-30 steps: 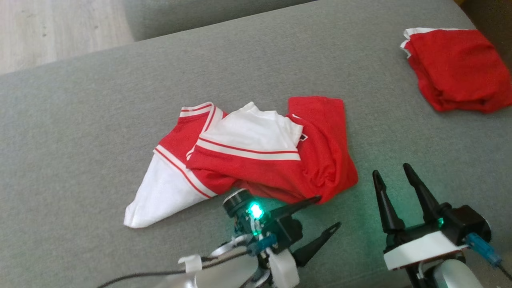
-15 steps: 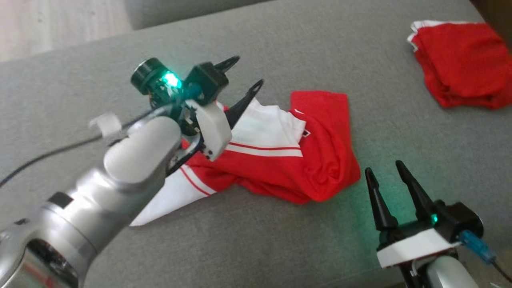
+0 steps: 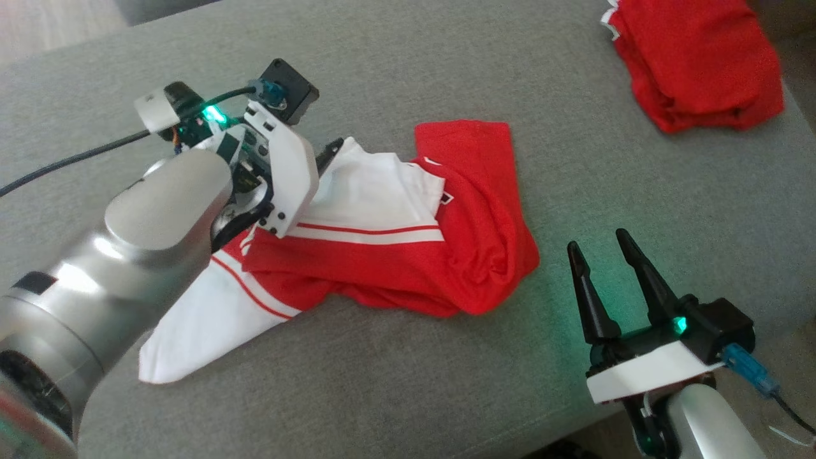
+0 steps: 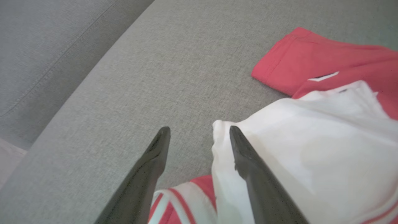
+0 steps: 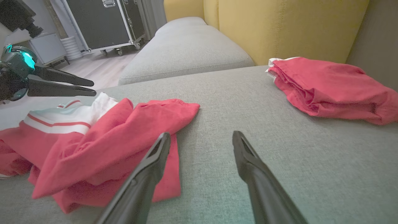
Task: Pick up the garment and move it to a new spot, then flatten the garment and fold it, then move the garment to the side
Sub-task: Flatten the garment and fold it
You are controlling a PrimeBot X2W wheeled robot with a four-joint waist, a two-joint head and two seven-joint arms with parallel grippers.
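The garment [image 3: 382, 255] is a crumpled red and white shirt in the middle of the grey sofa seat [image 3: 574, 159]. My left gripper [image 3: 322, 159] hovers open over the shirt's far left white corner. In the left wrist view that gripper [image 4: 199, 130] has one finger above the white cloth [image 4: 311, 149] and the other above bare cushion. My right gripper [image 3: 598, 240] stands open to the right of the shirt, holding nothing. The right wrist view shows the right gripper [image 5: 201, 134] beside the shirt's red edge [image 5: 93, 140], with the left gripper [image 5: 94, 87] beyond.
A second red garment [image 3: 695, 57] lies folded at the far right of the seat, also seen as the folded pile [image 5: 326, 87] in the right wrist view. A yellow backrest [image 5: 264, 25] rises behind it. Wood floor [image 3: 38, 19] lies past the seat's far left edge.
My left arm has swung from the shirt's near edge up and over to its far left white corner, staying open. The head camera has shifted. The right gripper has barely moved.
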